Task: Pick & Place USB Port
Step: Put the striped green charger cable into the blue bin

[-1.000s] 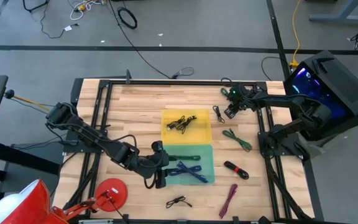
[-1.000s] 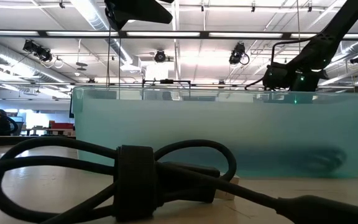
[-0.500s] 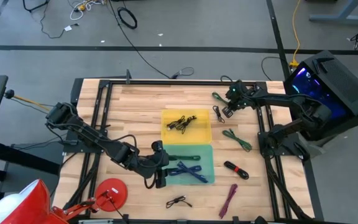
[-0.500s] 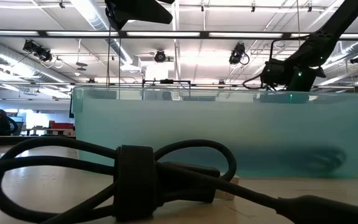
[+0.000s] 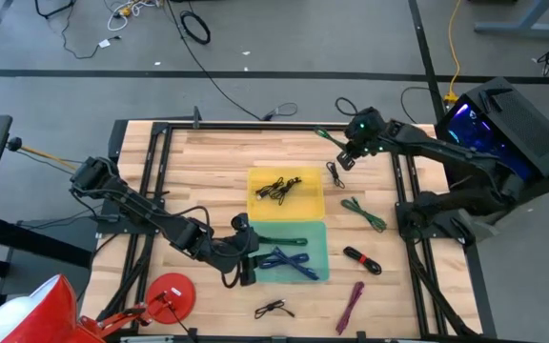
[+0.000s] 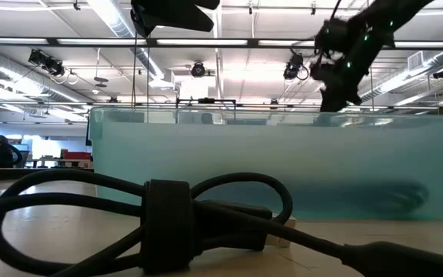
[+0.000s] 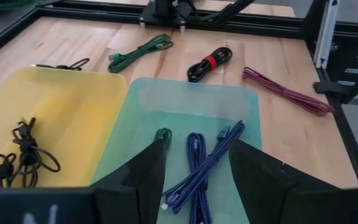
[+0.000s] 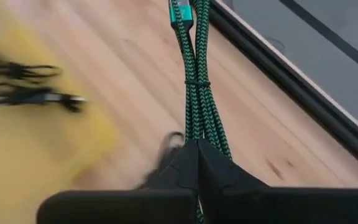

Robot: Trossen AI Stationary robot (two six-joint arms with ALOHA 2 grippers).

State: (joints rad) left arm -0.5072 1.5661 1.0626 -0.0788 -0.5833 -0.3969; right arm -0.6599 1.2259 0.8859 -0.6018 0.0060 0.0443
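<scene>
— Looking at the green braided cable (image 8: pixel 194 93), what do we see?

— We see it pinched in the right claw (image 5: pixel 347 154), whose fingers are closed on it. In the high view the cable (image 5: pixel 329 137) hangs in the air above the far right part of the bench (image 5: pixel 217 157), beside the yellow tray (image 5: pixel 307 202).

— And what lies in the trays?

— In the yellow tray we see black cables (image 5: pixel 276 187). The teal tray (image 5: pixel 318 238) is just near it, and it holds two blue cables (image 7: pixel 197 171) and a green one (image 7: pixel 161 135).

— Where is the left claw (image 5: pixel 245 272)?

— It is at the near left corner of the teal tray, with fingers spread apart and nothing between them. Loose on the bench we see a second green cable (image 5: pixel 364 213), a black cable with a red band (image 5: pixel 360 259) and a purple cable (image 5: pixel 351 307).
</scene>
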